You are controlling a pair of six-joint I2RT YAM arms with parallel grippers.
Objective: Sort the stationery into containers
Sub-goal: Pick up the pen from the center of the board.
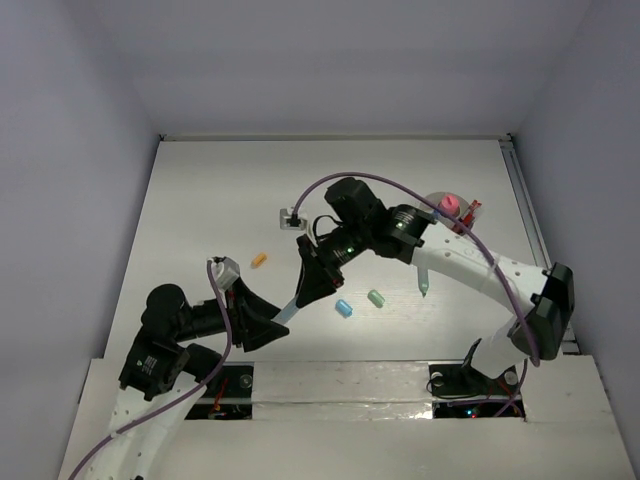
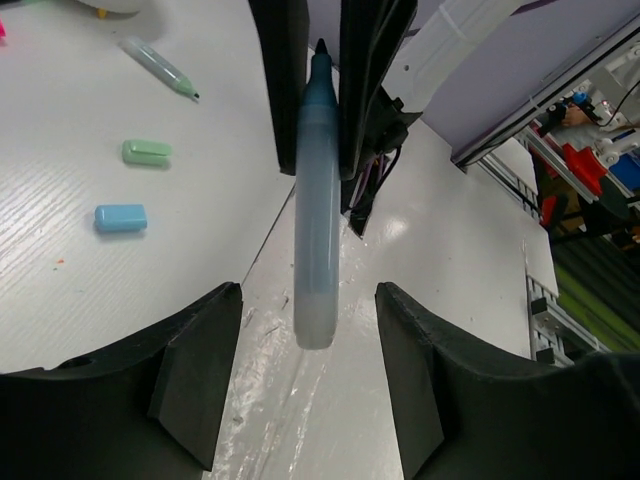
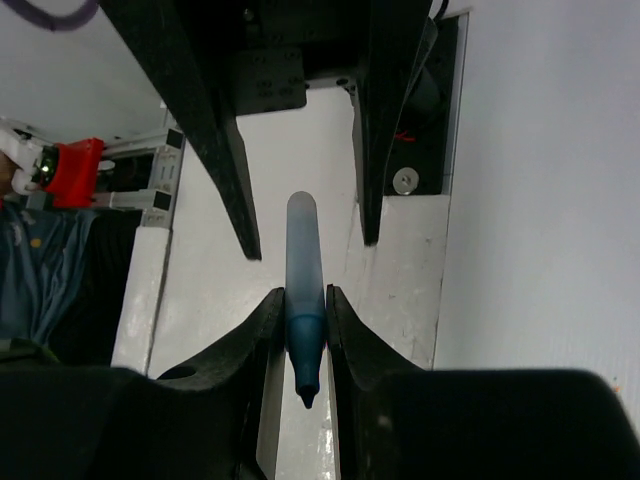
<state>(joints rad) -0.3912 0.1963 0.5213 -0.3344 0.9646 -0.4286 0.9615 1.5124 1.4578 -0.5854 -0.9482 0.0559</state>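
While blue marker [image 3: 303,250] is pinched by right gripper [image 3: 303,300], left gripper [image 2: 305,295] spread wide around its tail, mint marker cap leftward, missed by right wrist.

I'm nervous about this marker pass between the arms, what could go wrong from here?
The right gripper pinches the blue marker only near its tip, so it could pivot or slip. The left gripper stands open around the other end; a release before it closes would likely drop it.
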